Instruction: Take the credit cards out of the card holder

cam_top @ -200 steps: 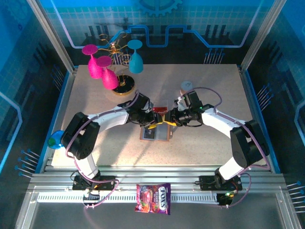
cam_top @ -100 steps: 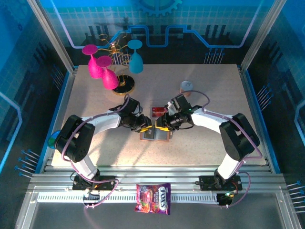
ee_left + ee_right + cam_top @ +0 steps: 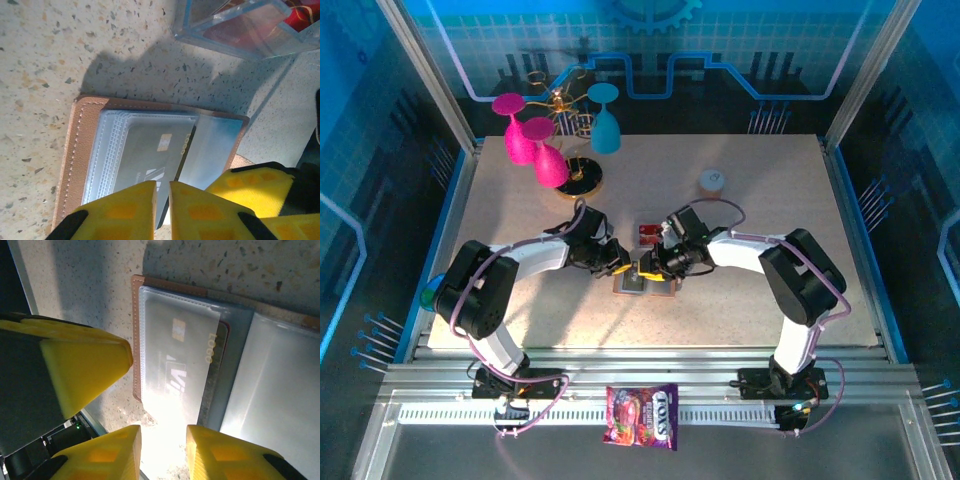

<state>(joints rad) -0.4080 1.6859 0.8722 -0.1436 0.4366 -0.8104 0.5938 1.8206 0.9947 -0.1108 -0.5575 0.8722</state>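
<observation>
The tan-brown leather card holder (image 3: pixel 662 288) lies open and flat at the middle of the speckled beige tabletop (image 3: pixel 770 210), with both arms meeting over it. In its uppermost clear grey-blue pocket sits a dark grey plastic credit card (image 3: pixel 145 160) with a gold chip, not yet drawn out. A red plastic card (image 3: pixel 648 234) sits in a clear, rigid plastic box just at twelve o'clock of the holder.

The left gripper (image 3: pixel 162 189) reaches in from nine o'clock. Its yellow fingers stand almost together, a thin slit between them, right at the grey card's edge. Whether the card is nipped in that slit I cannot tell, since the fingers cover the edge. The right gripper (image 3: pixel 163 432), from three o'clock, has its fingers apart with nothing between them, poised at the holder's edge just beside the left one.

The likeliest trouble is that the left fingers catch the clear pocket along with the card. A pull would then lift or drag the whole holder, which nothing visibly pins down. A shallow nip on slick plastic could also slip off. The two grippers are crowded close enough that a careless pull might knock them together.
</observation>
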